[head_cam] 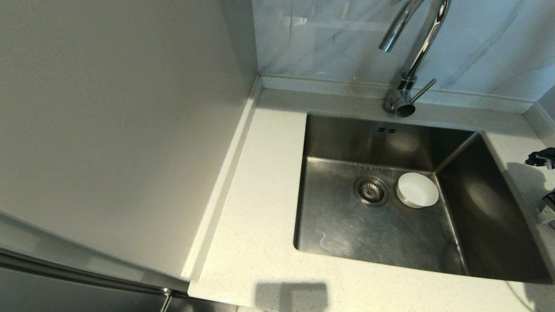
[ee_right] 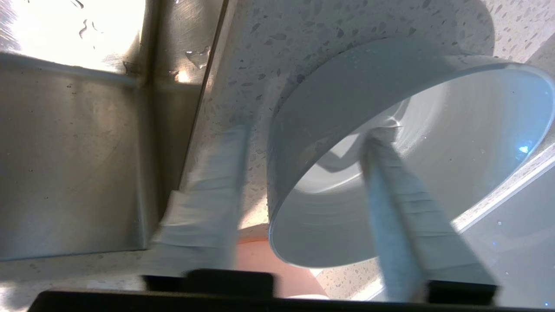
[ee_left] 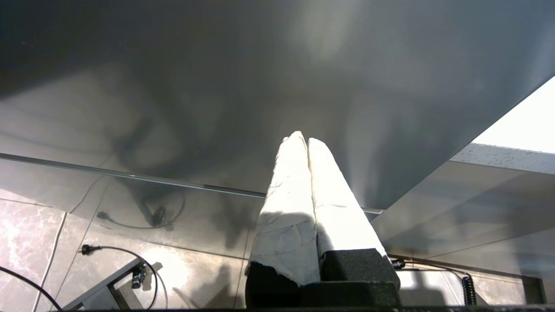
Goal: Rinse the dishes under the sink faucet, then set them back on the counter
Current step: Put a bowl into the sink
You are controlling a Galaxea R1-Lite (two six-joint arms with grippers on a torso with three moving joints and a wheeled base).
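Observation:
A white bowl [head_cam: 417, 189] stands upright on the floor of the sink [head_cam: 347, 234], in the back right corner beside the drain strainer [head_cam: 371, 190]. The faucet [head_cam: 407, 56] arches over the basin's back edge, with no water running. Right of the sink, my right gripper [ee_right: 308, 132] is open astride the wall of a second greyish-white bowl [ee_right: 347, 95] on the counter [ee_right: 347, 26]: one finger is inside it, the other outside with a gap. A pale pink bowl [ee_right: 269, 264] lies just in front. My left gripper [ee_left: 302, 139] is shut and empty, parked below the counter.
The counter [head_cam: 260, 195] runs along the sink's left and front, bounded on the left by a tall pale panel [head_cam: 121, 130]. Marbled tile [head_cam: 329, 39] backs the raised edge. Only dark parts of my right arm [head_cam: 542, 158] show at the head view's right border. Cables lie on the floor [ee_left: 130, 260].

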